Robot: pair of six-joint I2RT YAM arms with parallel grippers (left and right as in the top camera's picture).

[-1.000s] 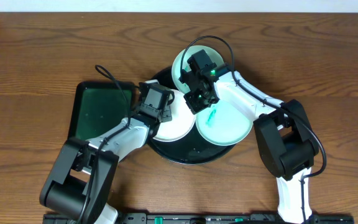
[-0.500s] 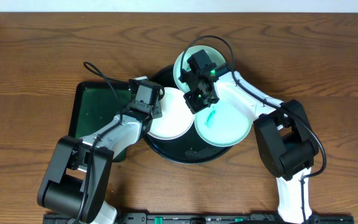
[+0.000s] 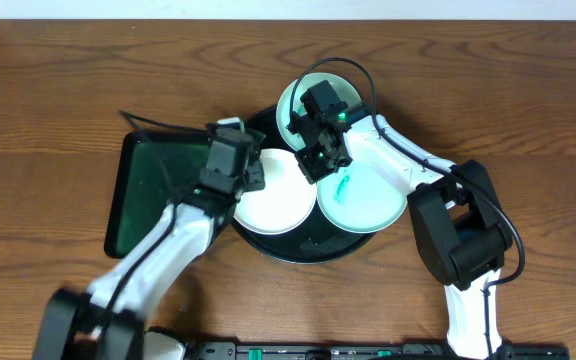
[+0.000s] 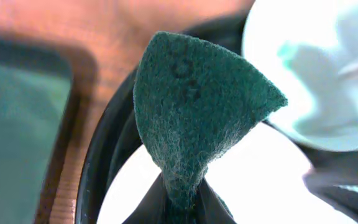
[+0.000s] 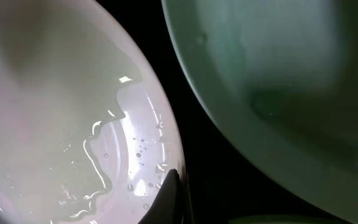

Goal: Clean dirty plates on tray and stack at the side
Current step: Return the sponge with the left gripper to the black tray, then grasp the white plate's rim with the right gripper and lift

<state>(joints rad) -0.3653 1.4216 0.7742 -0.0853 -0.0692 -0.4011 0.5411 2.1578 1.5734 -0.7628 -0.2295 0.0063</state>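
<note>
Three pale plates lie on the black tray (image 3: 298, 250). The left plate (image 3: 276, 195) is wet and white. The right plate (image 3: 363, 200) has a teal smudge. The far plate (image 3: 303, 100) is partly under the right arm. My left gripper (image 3: 248, 172) is shut on a green scouring pad (image 4: 194, 118) and holds it above the left plate's (image 4: 272, 186) left edge and the tray rim (image 4: 101, 162). My right gripper (image 3: 314, 165) is shut on the left plate's right rim; one finger (image 5: 169, 199) lies on the wet plate (image 5: 61, 112).
A dark-green rectangular tray (image 3: 153, 190) lies on the wooden table just left of the black tray, and shows in the left wrist view (image 4: 17, 124). Both arms cross over the black tray. The far plate (image 5: 278, 74) lies close beside the gripped one.
My left gripper with the pad has moved left, from over the left plate to its left edge, and the arm has swung outward. The right gripper has not moved.
</note>
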